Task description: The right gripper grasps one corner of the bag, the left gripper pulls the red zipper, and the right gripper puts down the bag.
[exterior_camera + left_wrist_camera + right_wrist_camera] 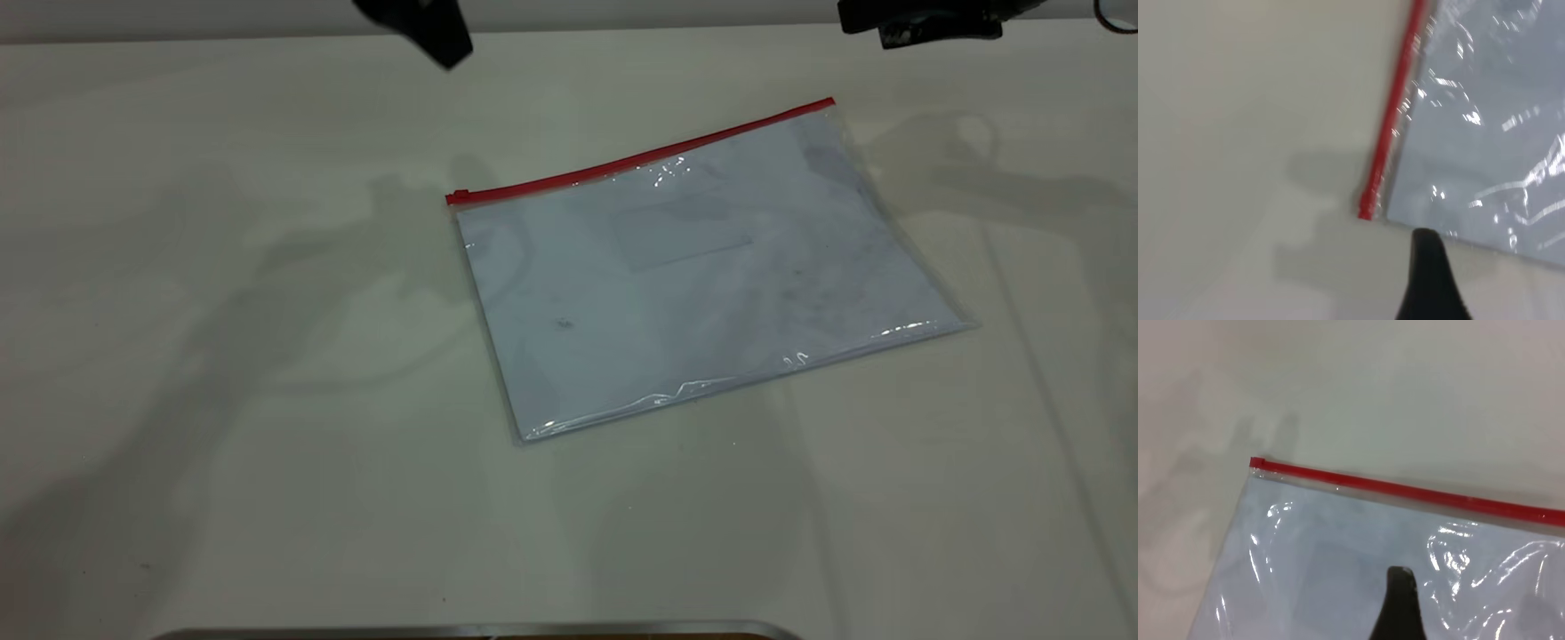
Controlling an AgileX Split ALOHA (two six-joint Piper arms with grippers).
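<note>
The bag [702, 276] lies flat on the table, a clear pouch with white sheets inside and a faint label pocket. The red zipper [640, 160] runs along its far long edge, with a small red bump at its left end [457, 197]. My left gripper [427, 31] hangs above the table's far edge, left of the bag and apart from it. Its wrist view shows the zipper's end [1367, 210] and the bag's corner [1471, 167]. My right gripper [925, 22] hangs at the far right, beyond the bag's right corner. Its wrist view shows the zipper [1405, 492] and the bag [1338, 553] below it.
The white table [222, 356] lies bare round the bag. A metal edge [480, 631] shows at the near side of the exterior view. Shadows of both arms fall across the table.
</note>
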